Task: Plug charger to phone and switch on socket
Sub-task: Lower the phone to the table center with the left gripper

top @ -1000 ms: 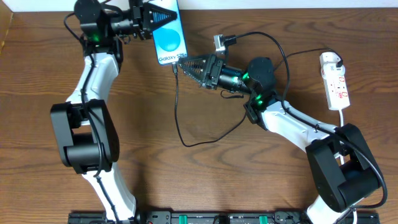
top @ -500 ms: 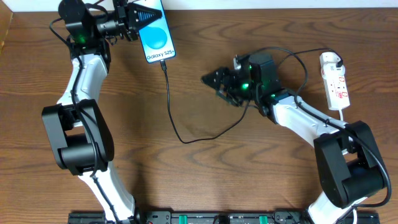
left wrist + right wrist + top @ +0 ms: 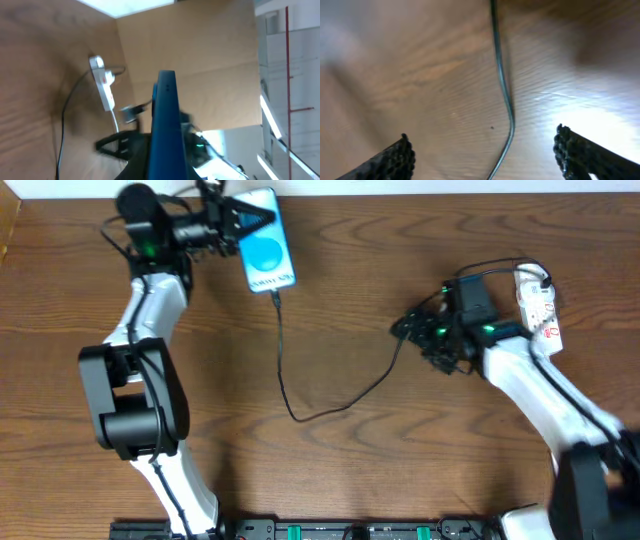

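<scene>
Left claw [image 3: 245, 225] clamping phone [image 3: 270, 255], steadying it with charger [image 3: 279, 355] seated; right claw [image 3: 482, 150] gaping empty, hovering near socket [image 3: 540, 310], presumably for switching.

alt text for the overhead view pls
The left gripper holds the phone, screen up, at the far edge of a wooden table. The charger cable runs from the phone's near end and loops across toward the right gripper. That gripper is open and empty, and the white socket lies just beyond its wrist.
</scene>
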`<state>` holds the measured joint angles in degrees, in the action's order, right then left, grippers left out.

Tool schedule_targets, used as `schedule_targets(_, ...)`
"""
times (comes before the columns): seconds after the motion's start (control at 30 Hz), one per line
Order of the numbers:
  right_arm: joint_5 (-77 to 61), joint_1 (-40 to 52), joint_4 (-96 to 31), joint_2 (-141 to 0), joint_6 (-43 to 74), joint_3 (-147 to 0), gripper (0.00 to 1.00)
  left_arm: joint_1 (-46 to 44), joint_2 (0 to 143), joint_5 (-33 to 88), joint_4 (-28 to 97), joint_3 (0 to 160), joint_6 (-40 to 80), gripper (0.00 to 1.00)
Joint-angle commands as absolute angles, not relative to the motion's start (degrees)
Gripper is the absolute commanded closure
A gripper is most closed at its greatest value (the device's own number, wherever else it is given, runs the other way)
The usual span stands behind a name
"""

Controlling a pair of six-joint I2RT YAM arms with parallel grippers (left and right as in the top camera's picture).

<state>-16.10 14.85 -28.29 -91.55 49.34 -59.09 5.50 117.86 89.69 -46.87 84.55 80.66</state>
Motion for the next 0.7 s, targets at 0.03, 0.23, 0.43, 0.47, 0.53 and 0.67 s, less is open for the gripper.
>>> schedule_targets(0.03,-1.08,14.83,-32.86,-81.87,47.94,-59.35,0.02,1.34,116.31,90.02,-47.20,79.90,73.84,0.93)
schedule_targets(0.23,5.50,14.83,-38.52,-74.96,47.92,-59.35,0.01,-4.93,116.51,87.31,-47.18,70.63,64.31,0.93)
schedule_targets(0.43,5.91,14.83,-40.10,-74.41,47.90,-59.35,0.01,-9.65,117.93,78.89,-45.98,63.31,57.91,0.93)
schedule_targets(0.47,5.91,14.83,-40.12,-74.43,47.90,-59.35,0.01,-10.11,118.45,78.02,-45.32,62.81,56.58,0.92)
schedule_targets(0.53,5.91,14.90,-40.12,-74.50,47.90,-59.35,0.01,-11.00,119.63,76.14,-42.94,62.35,54.54,0.92)
schedule_targets(0.67,5.93,14.94,-40.27,-74.52,47.90,-59.33,0.01,-12.93,122.52,71.79,-35.35,62.33,50.15,0.93)
